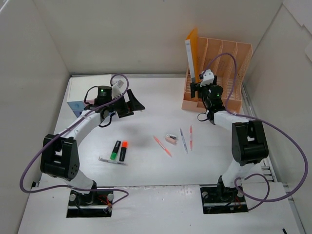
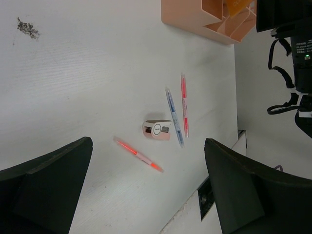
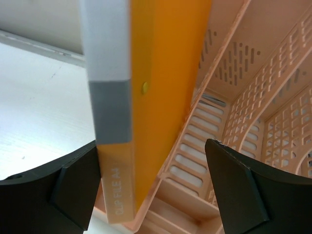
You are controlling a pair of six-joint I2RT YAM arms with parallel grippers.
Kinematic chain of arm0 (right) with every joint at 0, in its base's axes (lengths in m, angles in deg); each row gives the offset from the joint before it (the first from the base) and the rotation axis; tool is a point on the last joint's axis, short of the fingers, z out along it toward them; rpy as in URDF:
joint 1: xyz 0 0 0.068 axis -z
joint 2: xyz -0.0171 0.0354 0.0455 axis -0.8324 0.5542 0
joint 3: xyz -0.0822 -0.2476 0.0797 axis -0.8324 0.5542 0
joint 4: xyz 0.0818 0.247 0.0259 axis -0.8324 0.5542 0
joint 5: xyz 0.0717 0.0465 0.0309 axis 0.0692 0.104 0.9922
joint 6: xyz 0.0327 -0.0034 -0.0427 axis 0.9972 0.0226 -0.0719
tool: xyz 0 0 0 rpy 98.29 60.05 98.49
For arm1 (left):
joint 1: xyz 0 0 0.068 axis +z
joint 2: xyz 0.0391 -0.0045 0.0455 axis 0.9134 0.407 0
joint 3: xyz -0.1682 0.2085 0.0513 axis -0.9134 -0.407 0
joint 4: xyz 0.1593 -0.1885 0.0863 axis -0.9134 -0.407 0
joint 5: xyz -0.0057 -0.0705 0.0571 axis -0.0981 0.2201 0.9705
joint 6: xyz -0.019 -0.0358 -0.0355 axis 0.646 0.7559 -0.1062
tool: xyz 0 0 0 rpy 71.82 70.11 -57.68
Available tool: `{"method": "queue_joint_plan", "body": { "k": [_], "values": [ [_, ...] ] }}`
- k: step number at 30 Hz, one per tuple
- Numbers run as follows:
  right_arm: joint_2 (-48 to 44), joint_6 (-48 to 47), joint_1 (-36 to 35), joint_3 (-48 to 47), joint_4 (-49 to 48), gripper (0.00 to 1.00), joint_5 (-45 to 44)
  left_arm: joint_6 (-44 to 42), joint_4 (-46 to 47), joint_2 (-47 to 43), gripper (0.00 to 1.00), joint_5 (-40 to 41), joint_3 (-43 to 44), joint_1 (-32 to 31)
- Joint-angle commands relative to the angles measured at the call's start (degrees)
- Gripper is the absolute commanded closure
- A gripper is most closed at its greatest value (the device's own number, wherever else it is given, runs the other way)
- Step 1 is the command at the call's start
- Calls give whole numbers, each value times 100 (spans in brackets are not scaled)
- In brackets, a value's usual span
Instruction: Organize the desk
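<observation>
The right gripper point(image 3: 151, 144) is standing wide open around the orange clip file point(image 3: 165, 73) in the peach rack point(image 1: 229, 63). The file's spine is sitting right up against one finger with a clear gap to the other, so nothing is being clamped. The left gripper point(image 1: 132, 105) is hovering spread wide and empty over the desk point(image 1: 146, 117), which is lying flat beneath both arms, walled in by white panels. That tabletop is looking rigid, matte and fixed, so there's no taking hold of it; it's the loose bits that are needing hands. The pens point(image 1: 183, 140) and highlighters point(image 1: 119, 150) are lying flat on it, light and thin, and probably best pinched mid-barrel from straight above.
</observation>
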Motion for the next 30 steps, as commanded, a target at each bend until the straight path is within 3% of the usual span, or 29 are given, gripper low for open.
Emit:
{"method": "queue_joint_plan", "body": {
  "k": [1, 8, 15, 20, 24, 25, 27, 30],
  "values": [
    [-375, 314, 139, -593, -279, 20, -4, 5, 414, -345, 5, -44, 66, -22],
    [-182, 701, 131, -1972, 1229, 4, 373, -4, 414, -371, 5, -53, 75, -22],
    [361, 789, -107, -3349, 1970, 3, 234, 5, 431, -441, 5, -62, 31, -22],
    [1030, 895, -230, -4905, 3007, 10, 14, -21, 414, -494, 5, -62, 31, -22],
    [1426, 711, -344, -5522, 3378, 18, -293, -82, 379, -591, 5, -44, -31, -22],
    [1505, 545, -475, -5681, 3500, 25, -616, -83, 379, -608, 5, -44, -57, -22],
    [1567, 421, -511, -5770, 3501, 29, -689, -83, 396, -608, 5, -53, -83, -22],
    [1541, 271, -608, -5744, 3466, 46, -1172, -83, 414, -661, 5, -79, -127, -22]
  ]
}}
